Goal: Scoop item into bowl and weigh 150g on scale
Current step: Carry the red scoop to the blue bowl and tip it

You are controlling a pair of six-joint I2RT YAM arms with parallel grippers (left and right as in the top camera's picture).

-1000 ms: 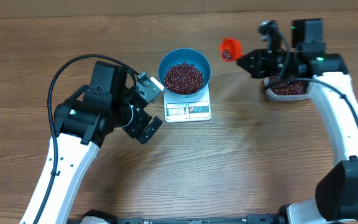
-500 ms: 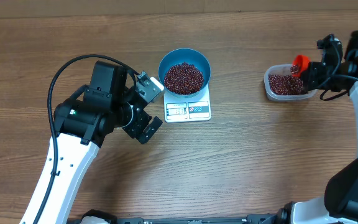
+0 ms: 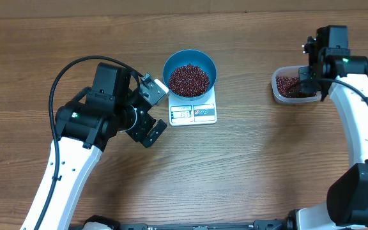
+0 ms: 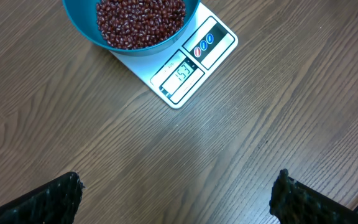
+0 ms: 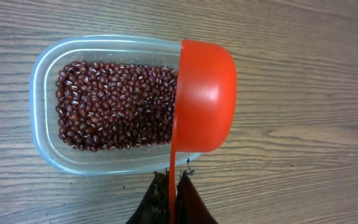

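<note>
Overhead first: the blue bowl (image 3: 168,69) sits on the white scale (image 3: 193,115) around the middle of the counter (image 3: 254,166), a bit to the far side, and it's got a good heap of beans (image 3: 189,80) in it. The left claw (image 3: 155,110) hangs just left of the scale with its fingers spread wide, holding nothing. Over at the far right there's a clear tub (image 3: 276,89) with more beans, and the right arm (image 3: 353,102) reaches over its right end.

Left wrist cam: bowl and scale at the top of the shot, display facing the camera and reading something like 153. Both fingertips are down in the bottom corners, well apart, with bare wood between them.

Right wrist cam: the right claw (image 5: 173,199) is clamped shut on the thin handle of an orange-red scoop (image 5: 205,96). The scoop is turned on its side over the tub's right end, rounded back facing right. The beans in the tub lie just left of it.
</note>
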